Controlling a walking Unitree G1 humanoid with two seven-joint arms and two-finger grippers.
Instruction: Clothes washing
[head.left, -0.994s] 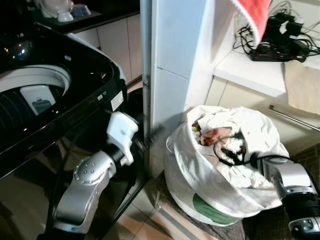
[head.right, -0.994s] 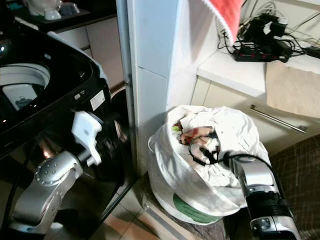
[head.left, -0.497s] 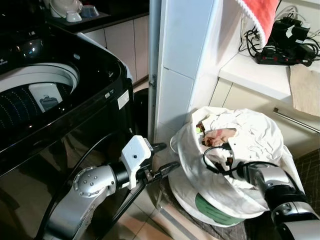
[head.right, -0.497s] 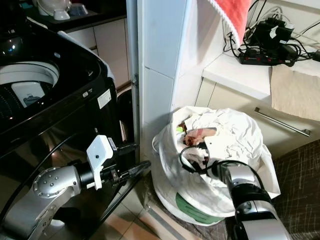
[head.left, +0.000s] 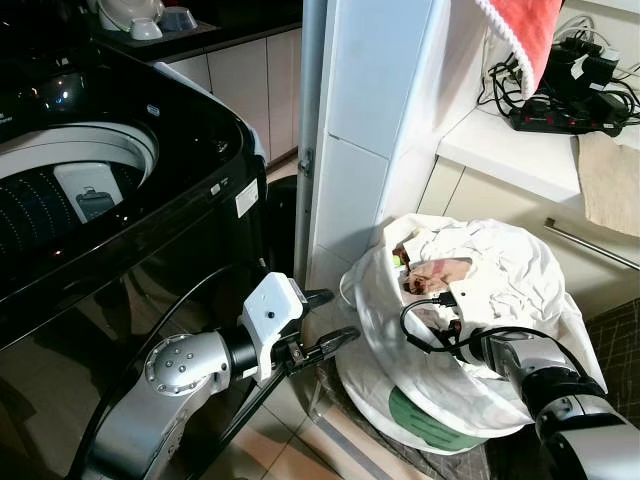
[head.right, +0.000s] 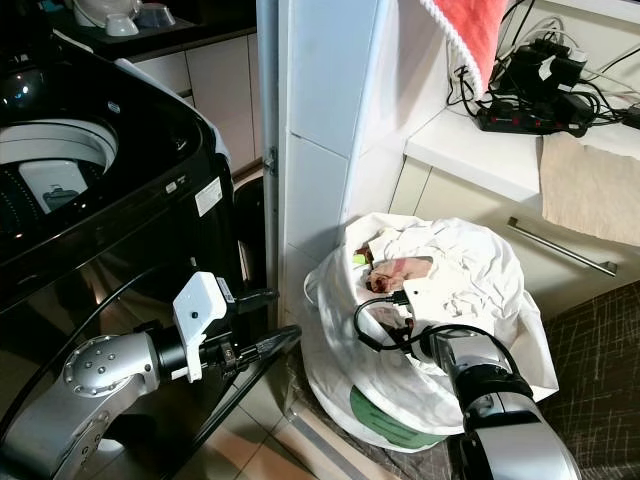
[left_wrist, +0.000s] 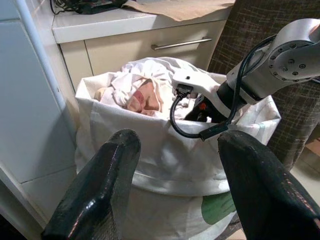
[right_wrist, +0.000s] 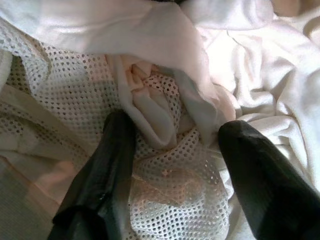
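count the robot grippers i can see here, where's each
2. The left gripper hangs open beside the washer, pointing at the laundry bag. The right gripper is open inside the bag, among white clothes.

glossy black washing machine (head.left: 120, 200) at left; white laundry bag (head.left: 450, 370) with a green mark, white and pink clothes (head.left: 440, 268) inside; red towel (head.left: 520, 35) upper right.

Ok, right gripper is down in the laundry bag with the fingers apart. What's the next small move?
Probably close the right gripper: its open fingers straddle a fold of white mesh cloth inside the laundry bag. Then lift toward the washing machine, whose drum is open. The left gripper hangs open beside the bag.
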